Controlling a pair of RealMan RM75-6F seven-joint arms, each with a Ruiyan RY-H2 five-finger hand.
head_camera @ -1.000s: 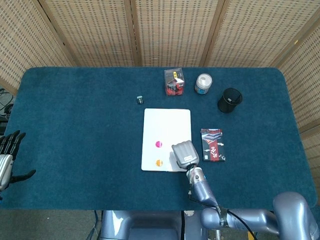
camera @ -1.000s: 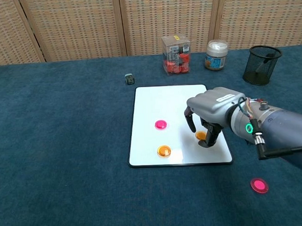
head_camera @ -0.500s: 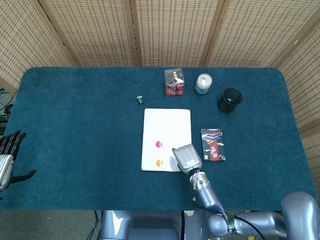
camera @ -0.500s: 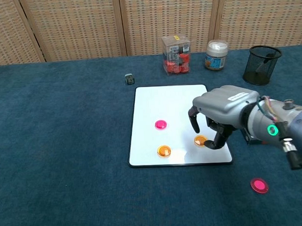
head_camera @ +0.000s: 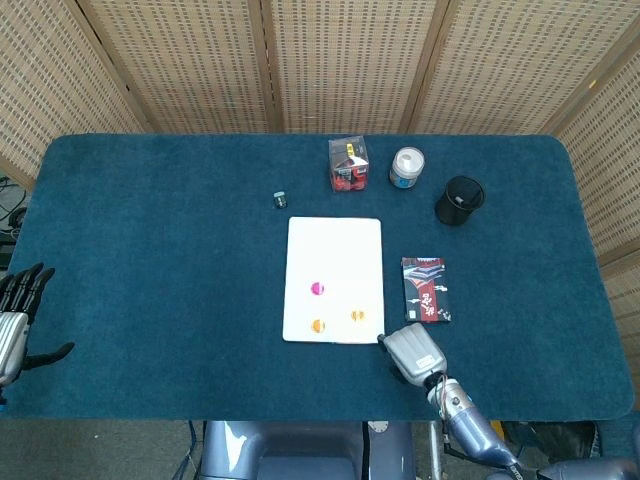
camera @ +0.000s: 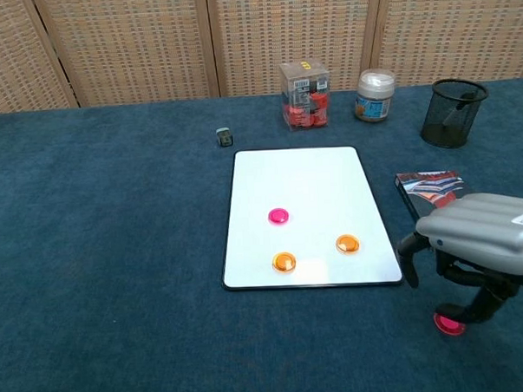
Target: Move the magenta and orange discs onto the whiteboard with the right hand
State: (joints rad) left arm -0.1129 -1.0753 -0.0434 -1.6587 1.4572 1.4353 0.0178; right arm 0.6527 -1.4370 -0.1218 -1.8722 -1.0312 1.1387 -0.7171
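Observation:
The whiteboard (head_camera: 335,245) (camera: 295,177) lies mid-table. On it rest a magenta disc (head_camera: 317,289) (camera: 279,216) and two orange discs (head_camera: 317,325) (head_camera: 358,315), seen in the chest view as orange discs (camera: 284,262) (camera: 348,242). Another magenta disc (camera: 448,322) lies on the blue cloth right of the board's near corner. My right hand (head_camera: 412,352) (camera: 481,247) hangs over it, fingers curved down on either side and holding nothing. In the head view the hand hides this disc. My left hand (head_camera: 15,320) rests at the table's left edge with fingers spread.
A dark printed packet (head_camera: 425,290) (camera: 428,189) lies right of the board, just behind my right hand. Along the far side stand a clear box of red pieces (head_camera: 349,165), a white jar (head_camera: 406,168) and a black mesh cup (head_camera: 459,200). A small dark object (head_camera: 280,199) sits beyond the board's far left corner.
My right hand let go of an orange disc on the board's right side, then drew off the board to the right and nearer. It is now over the magenta disc on the cloth.

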